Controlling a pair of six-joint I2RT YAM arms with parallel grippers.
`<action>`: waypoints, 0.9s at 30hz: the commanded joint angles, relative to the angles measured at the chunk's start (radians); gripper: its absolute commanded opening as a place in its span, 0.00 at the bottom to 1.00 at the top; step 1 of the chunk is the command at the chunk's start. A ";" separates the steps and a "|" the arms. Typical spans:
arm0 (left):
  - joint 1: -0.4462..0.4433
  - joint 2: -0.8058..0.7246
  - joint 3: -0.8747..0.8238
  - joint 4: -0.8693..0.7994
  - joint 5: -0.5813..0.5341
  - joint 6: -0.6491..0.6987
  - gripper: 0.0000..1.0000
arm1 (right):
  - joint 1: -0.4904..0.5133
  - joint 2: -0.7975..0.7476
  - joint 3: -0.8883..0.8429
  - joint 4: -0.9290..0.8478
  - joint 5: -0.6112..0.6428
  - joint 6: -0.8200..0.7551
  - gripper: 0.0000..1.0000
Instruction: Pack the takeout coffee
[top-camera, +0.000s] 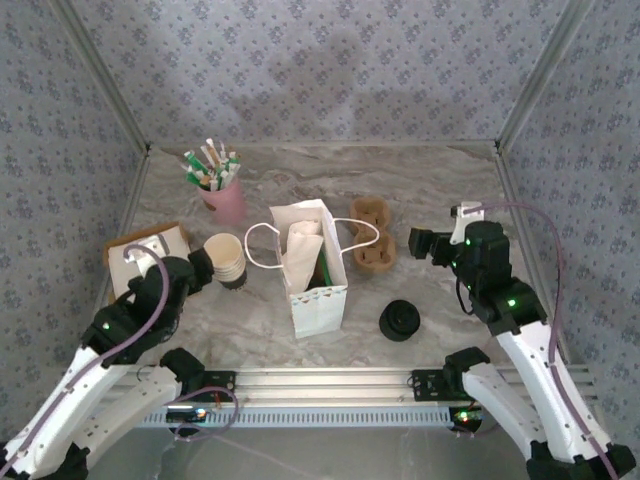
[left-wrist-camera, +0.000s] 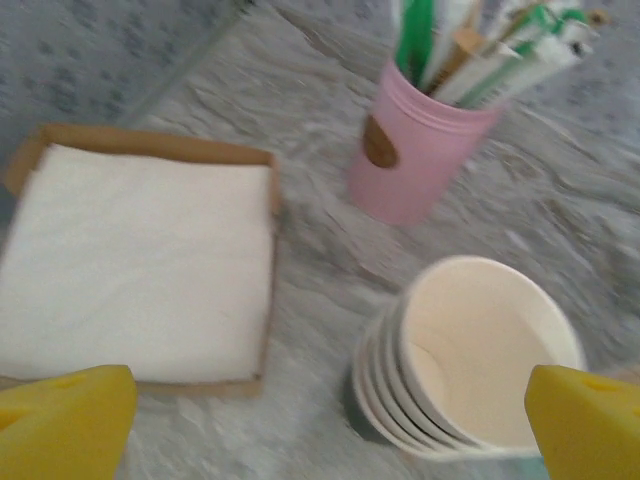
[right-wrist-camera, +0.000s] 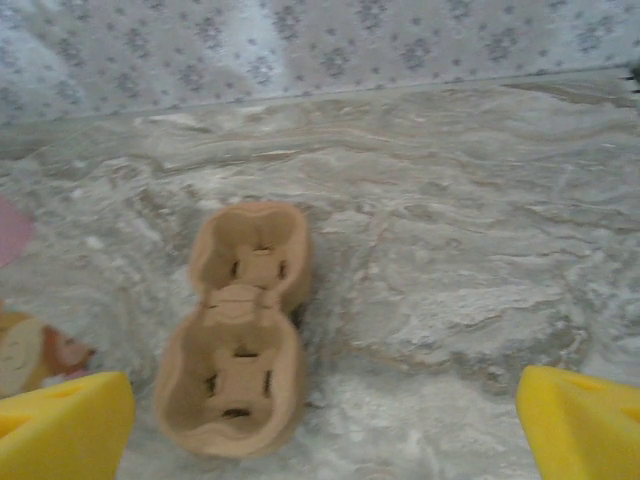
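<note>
The left gripper (left-wrist-camera: 325, 425) hangs with its jaws spread wide just by the stack of paper cups (left-wrist-camera: 465, 360), near the napkin tray (left-wrist-camera: 150, 143) and the pink packet holder (left-wrist-camera: 410, 160). The right gripper (right-wrist-camera: 322, 425), likewise spread and holding nothing, faces the 2-cup cardboard carrier (right-wrist-camera: 245, 330). Inside the white paper bag (top-camera: 318, 300) at mid-table, a dark greenish shape, seemingly the takeout coffee cup (top-camera: 322, 268), sits beside a white folded sheet (top-camera: 302, 250), too hidden to be certain.
</note>
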 joint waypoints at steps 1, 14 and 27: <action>0.038 -0.023 -0.075 0.147 -0.154 0.089 0.99 | -0.056 -0.017 -0.058 0.132 0.014 -0.034 1.00; 0.806 0.048 -0.290 0.520 0.558 0.218 0.99 | -0.263 -0.033 -0.240 0.371 -0.025 -0.005 1.00; 0.919 0.389 -0.504 1.235 0.727 0.461 1.00 | -0.285 0.212 -0.422 0.790 0.096 -0.026 1.00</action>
